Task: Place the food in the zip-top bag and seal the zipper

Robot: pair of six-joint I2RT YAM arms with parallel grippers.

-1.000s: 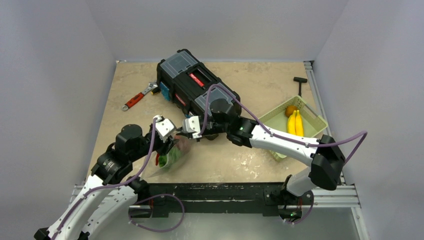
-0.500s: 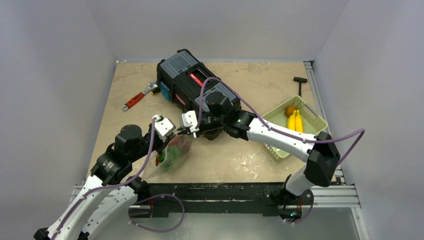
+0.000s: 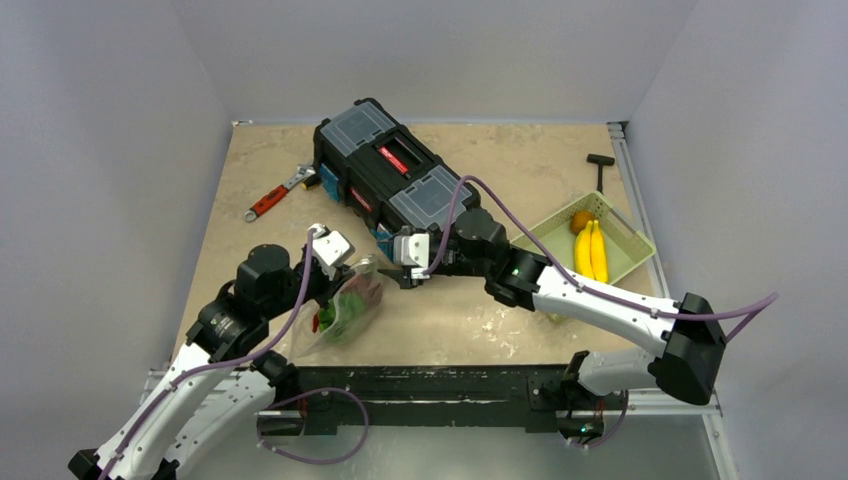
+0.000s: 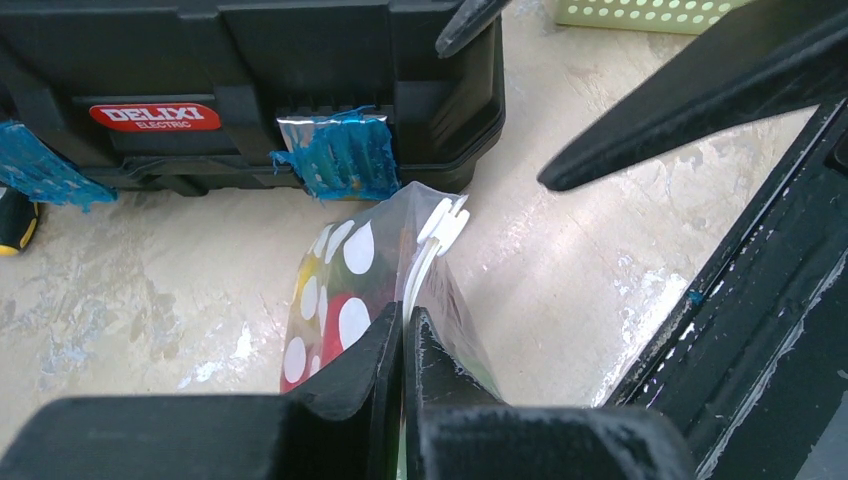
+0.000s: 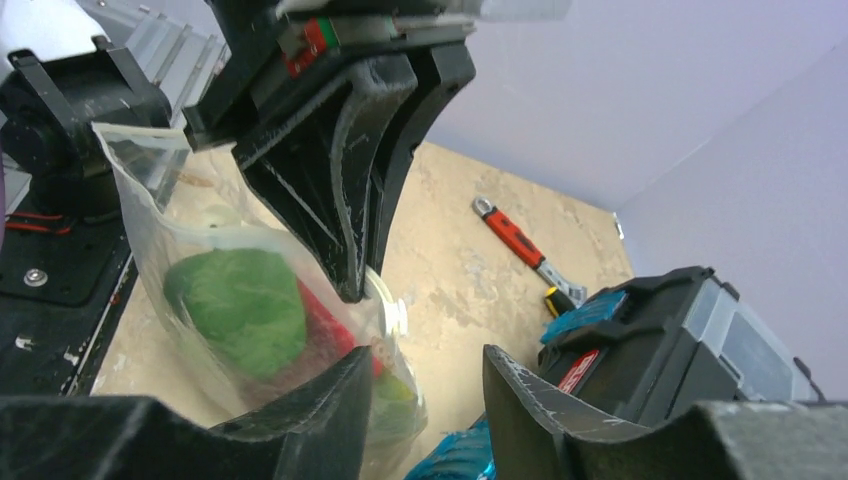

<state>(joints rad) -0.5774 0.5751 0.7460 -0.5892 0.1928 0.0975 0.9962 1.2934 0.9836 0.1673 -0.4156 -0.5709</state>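
As left pincer (image 4: 403, 322) pinches, white-dotted bag (image 4: 335, 270), bulging

zip-top bag (image 3: 349, 308): clear plastic printed with white dots, bulging with its load; hangs tilted with the mouth edge uppermost, pinched flat at that edge between the left fingers (image 4: 372, 372); lower end down at the front-left of the tabletop (image 3: 470, 320).
food (image 5: 238, 308): all inside the bag, bunched in its lower part; green lump against one wall, red beside it, some yellow behind the dots.
zipper (image 4: 424, 262): thin whitish strip along the top edge, running out of the pinch to a small white tab; sealed or not under the fingers, unclear.
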